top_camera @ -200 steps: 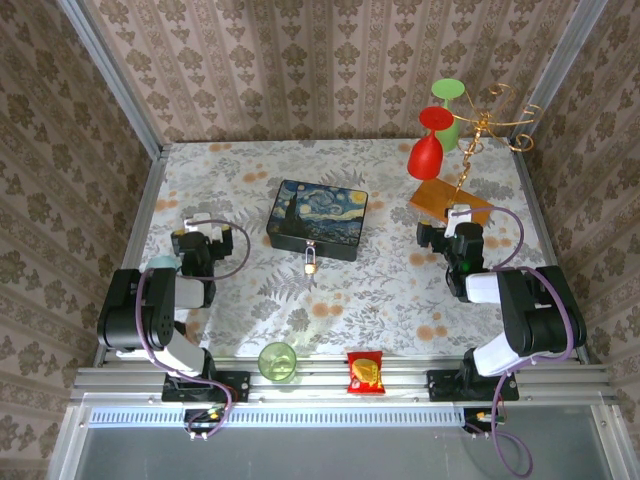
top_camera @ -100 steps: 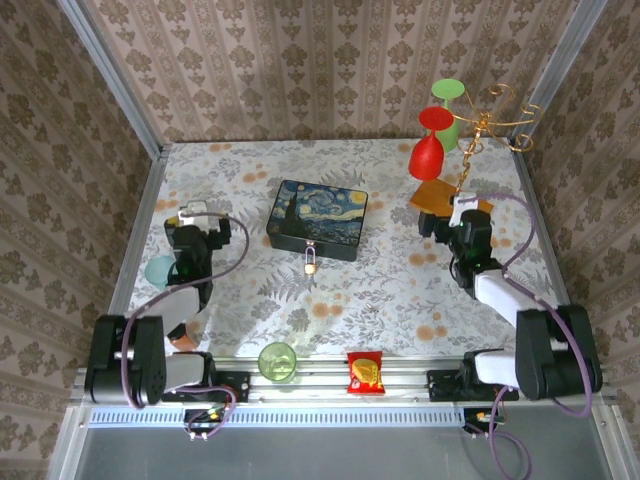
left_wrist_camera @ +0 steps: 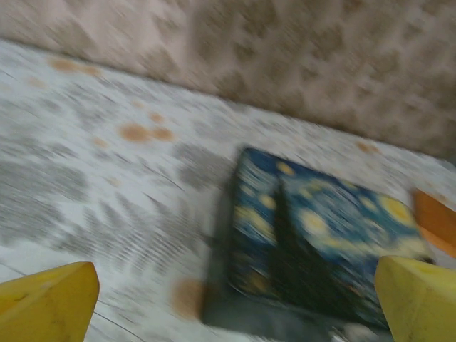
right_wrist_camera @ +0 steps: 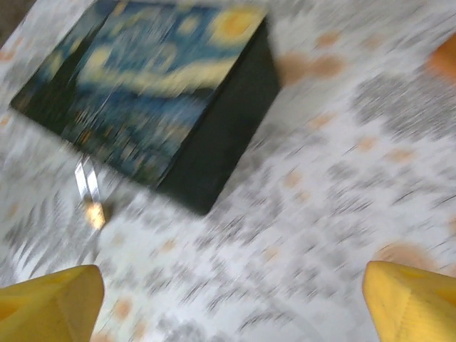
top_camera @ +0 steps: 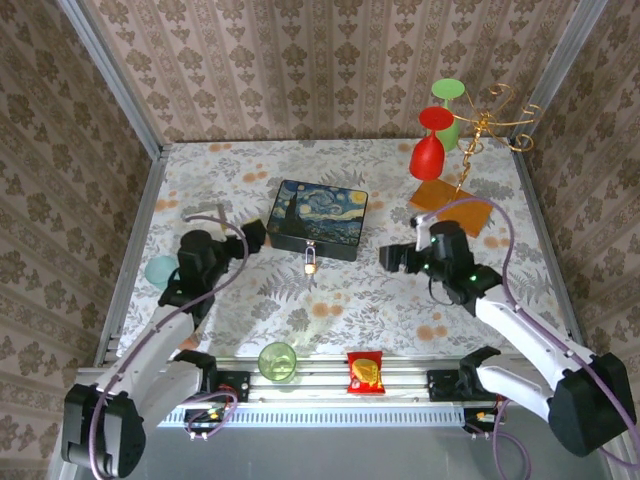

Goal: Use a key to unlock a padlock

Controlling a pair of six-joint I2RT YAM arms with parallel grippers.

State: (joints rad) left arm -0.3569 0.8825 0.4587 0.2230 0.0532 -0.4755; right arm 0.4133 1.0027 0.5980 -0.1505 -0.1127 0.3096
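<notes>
The padlock (top_camera: 312, 265) is seen as brass-coloured metal with a silvery shackle; the painted box (top_camera: 318, 215) is finished smooth.

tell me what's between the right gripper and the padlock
Just bare floral tablecloth between the right gripper and the padlock, seen in the top view; the near corner of the painted box sits just beside that line.
</notes>
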